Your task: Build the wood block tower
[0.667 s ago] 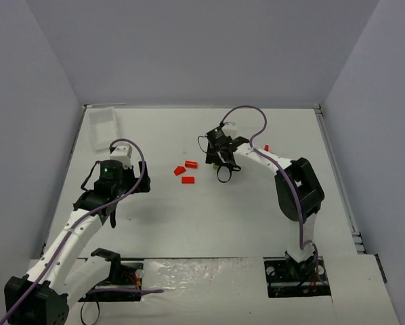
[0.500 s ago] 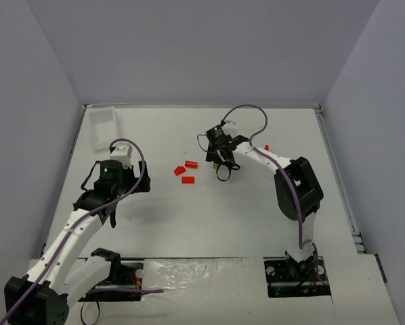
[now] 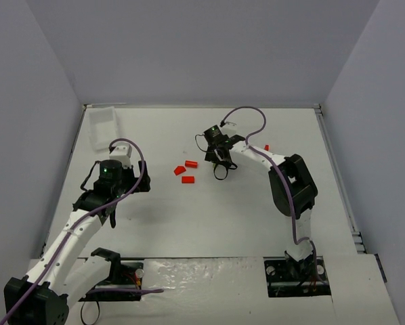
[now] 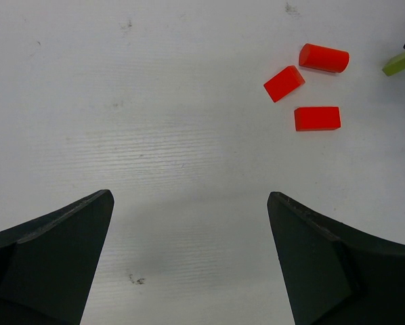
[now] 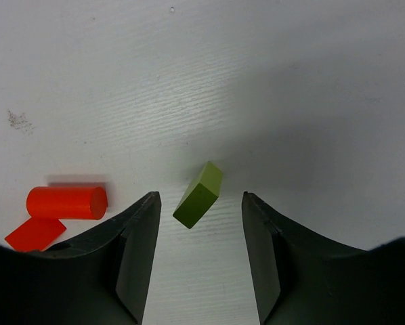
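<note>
Several red blocks [image 3: 187, 179] on white table [image 3: 209, 217], grey walls [image 3: 202, 47], tray [image 3: 102, 126] far left

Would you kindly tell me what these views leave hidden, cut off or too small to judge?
- Green block: hidden beneath the right gripper in the top view, and cut off by the right edge in the left wrist view.
- Red block: partly covered by a finger in the right wrist view.
- Red piece: too small and partly behind the right arm in the top view, so its shape is unclear.
</note>
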Robot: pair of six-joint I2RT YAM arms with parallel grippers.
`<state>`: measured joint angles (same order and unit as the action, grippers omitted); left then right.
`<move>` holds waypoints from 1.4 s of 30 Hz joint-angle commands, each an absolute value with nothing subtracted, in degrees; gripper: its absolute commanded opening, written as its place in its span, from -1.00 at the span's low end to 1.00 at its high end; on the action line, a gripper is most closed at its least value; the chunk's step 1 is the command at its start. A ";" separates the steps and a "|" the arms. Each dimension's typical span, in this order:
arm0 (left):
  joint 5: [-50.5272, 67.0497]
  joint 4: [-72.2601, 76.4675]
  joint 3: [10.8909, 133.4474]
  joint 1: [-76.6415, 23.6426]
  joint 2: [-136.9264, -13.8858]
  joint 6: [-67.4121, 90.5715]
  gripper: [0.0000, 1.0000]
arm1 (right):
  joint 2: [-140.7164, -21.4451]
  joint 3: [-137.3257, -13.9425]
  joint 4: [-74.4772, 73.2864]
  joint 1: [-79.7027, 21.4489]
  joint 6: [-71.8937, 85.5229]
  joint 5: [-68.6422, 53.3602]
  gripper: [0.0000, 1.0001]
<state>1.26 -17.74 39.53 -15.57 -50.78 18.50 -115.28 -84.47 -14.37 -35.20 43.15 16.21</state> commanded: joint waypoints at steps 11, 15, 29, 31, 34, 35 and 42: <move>1.34 -14.77 39.90 -16.17 -50.10 18.11 0.94 | -115.93 -86.85 -14.05 -35.07 44.84 18.91 -0.55; 1.38 -14.70 39.90 -16.26 -50.10 18.11 0.94 | -114.93 -86.27 -14.06 -35.07 43.84 19.67 -0.83; 1.34 -14.77 39.82 -16.46 -50.10 17.93 0.94 | -94.74 -77.58 -14.81 -22.64 22.70 15.57 -1.00; 1.41 -14.77 39.81 -16.59 -50.10 17.86 0.94 | -93.12 -76.77 -15.15 -19.40 19.82 14.15 -1.00; 1.41 -14.68 39.81 -16.70 -50.26 17.76 0.94 | -91.77 -75.98 -15.64 -12.83 16.89 9.38 -1.00; 1.41 -14.68 39.81 -16.75 -50.32 17.75 0.94 | -91.76 -75.78 -15.64 -11.12 15.45 8.04 -1.00; 1.67 -14.50 39.73 -16.87 -50.54 17.75 0.94 | -95.53 -76.81 -15.56 -4.57 10.64 0.97 -1.00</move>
